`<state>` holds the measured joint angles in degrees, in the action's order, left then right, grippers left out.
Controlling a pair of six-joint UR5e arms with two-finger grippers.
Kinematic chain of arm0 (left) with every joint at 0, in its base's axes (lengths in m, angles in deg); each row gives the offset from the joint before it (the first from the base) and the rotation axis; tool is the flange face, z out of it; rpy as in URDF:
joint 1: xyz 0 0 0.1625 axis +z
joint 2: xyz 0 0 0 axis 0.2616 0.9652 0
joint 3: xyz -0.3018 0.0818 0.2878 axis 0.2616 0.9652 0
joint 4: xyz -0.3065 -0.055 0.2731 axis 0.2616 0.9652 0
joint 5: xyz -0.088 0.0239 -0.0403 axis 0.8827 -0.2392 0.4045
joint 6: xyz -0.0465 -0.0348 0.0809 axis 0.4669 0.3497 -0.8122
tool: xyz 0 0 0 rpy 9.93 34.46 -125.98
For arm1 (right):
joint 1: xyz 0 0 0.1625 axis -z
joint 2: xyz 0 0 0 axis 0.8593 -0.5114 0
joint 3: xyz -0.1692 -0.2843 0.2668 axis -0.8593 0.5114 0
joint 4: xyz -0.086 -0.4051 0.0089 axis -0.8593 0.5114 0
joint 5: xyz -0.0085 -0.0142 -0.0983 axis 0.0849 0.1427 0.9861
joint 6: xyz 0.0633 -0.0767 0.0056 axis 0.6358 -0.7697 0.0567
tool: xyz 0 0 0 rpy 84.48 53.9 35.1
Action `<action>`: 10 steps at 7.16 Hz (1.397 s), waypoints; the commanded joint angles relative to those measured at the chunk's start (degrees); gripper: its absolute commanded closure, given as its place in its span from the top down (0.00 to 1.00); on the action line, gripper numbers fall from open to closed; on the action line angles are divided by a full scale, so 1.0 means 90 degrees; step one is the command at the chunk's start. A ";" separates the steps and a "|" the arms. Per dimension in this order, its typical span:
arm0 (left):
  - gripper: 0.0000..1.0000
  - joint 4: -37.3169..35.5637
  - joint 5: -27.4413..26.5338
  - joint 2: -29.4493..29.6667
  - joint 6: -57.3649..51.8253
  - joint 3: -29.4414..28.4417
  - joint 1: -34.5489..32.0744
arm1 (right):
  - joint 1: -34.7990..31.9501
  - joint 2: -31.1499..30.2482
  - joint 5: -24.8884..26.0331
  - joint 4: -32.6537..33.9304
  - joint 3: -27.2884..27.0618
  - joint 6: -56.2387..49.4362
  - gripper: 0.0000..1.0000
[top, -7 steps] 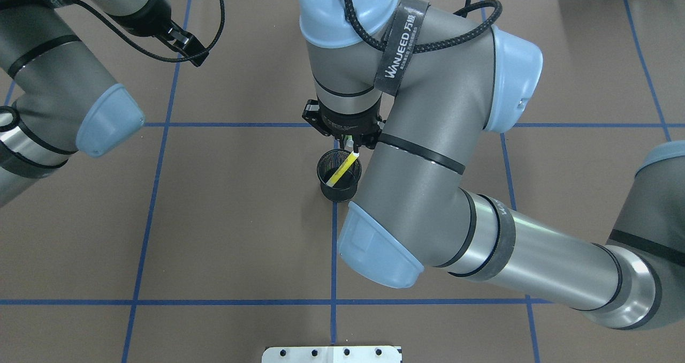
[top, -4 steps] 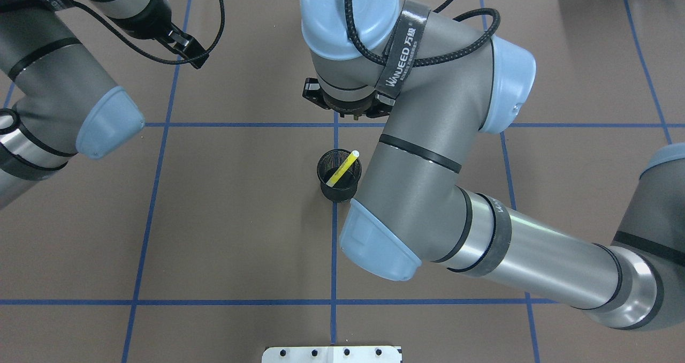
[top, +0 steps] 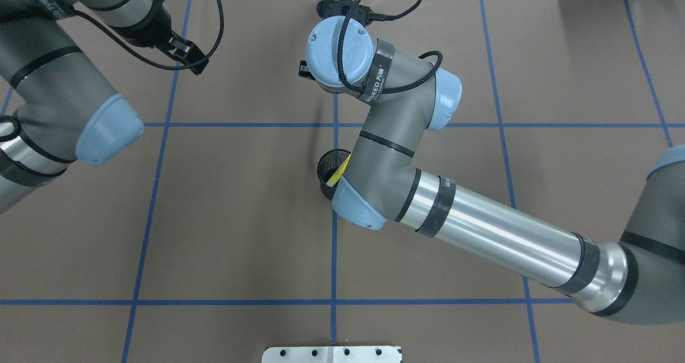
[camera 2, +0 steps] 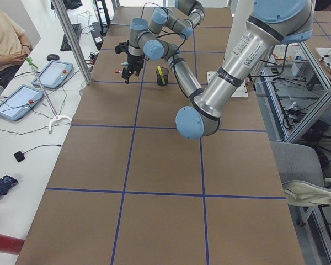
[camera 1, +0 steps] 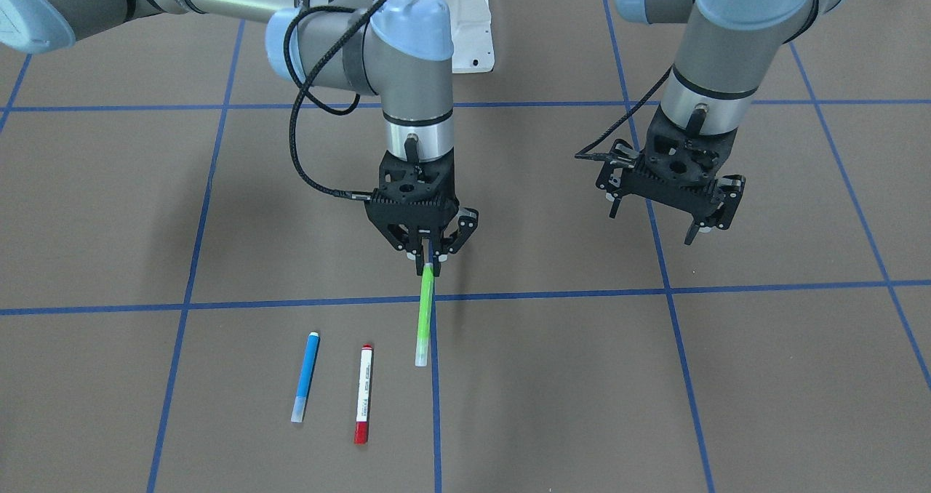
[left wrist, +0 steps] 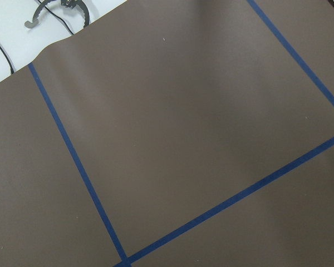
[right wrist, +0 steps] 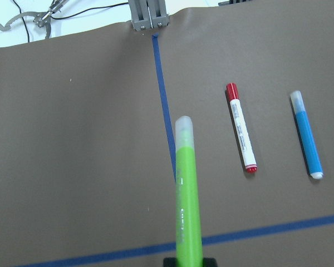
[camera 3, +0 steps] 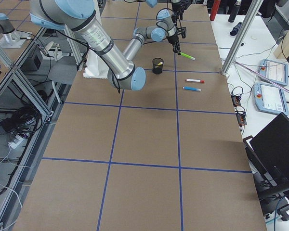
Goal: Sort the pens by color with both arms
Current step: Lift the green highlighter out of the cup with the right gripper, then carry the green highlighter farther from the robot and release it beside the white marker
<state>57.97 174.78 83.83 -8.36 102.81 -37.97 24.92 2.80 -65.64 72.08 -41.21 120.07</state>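
Green pen (camera 1: 423, 315) is clamped by one end in the right gripper (camera 1: 429, 255), whose jaws are shut on it, and it slants away from the robot over the blue centre line near the table's far edge. Just to the robot's right of it lie the red-ended white pen (camera 1: 364, 393) and then the blue pen (camera 1: 305, 377), side by side and apart, while the yellow pen (top: 337, 174) leans in the black mesh cup (top: 325, 166) at mid-table. Over the left half the left gripper (camera 1: 665, 220) hangs empty, jaws spread apart.
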 commanded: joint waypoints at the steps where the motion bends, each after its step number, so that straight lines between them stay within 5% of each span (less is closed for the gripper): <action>1: 1.00 -0.0010 0.0000 -0.0037 0.0196 0.0010 -0.0004 | -0.0160 0.0150 0.0358 -0.1586 0.1501 -0.0357 0.00; 3: 1.00 0.0000 0.0000 -0.0085 0.0324 0.0049 0.0006 | -0.0219 0.0540 0.0455 -0.2236 0.2530 -0.0574 0.00; 5: 1.00 0.0000 -0.0010 -0.0076 0.0314 0.0039 0.0006 | -0.0219 0.0542 0.0466 -0.2569 0.2758 -0.0604 0.02; 7: 1.00 0.0000 -0.0010 -0.0076 0.0314 0.0049 0.0006 | -0.0219 0.0571 0.0456 -0.2579 0.2748 -0.0594 0.87; 8: 1.00 0.0000 -0.0010 -0.0076 0.0314 0.0040 0.0006 | -0.0219 0.0581 0.0436 -0.2579 0.2690 -0.0555 0.98; 10: 1.00 0.0000 -0.0010 -0.0066 0.0324 0.0039 0.0044 | -0.0490 0.0571 -0.0251 -0.2531 0.2505 -0.0564 0.99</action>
<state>57.97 174.73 83.17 -5.51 103.18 -37.78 22.16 7.99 -63.64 49.01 -17.67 115.04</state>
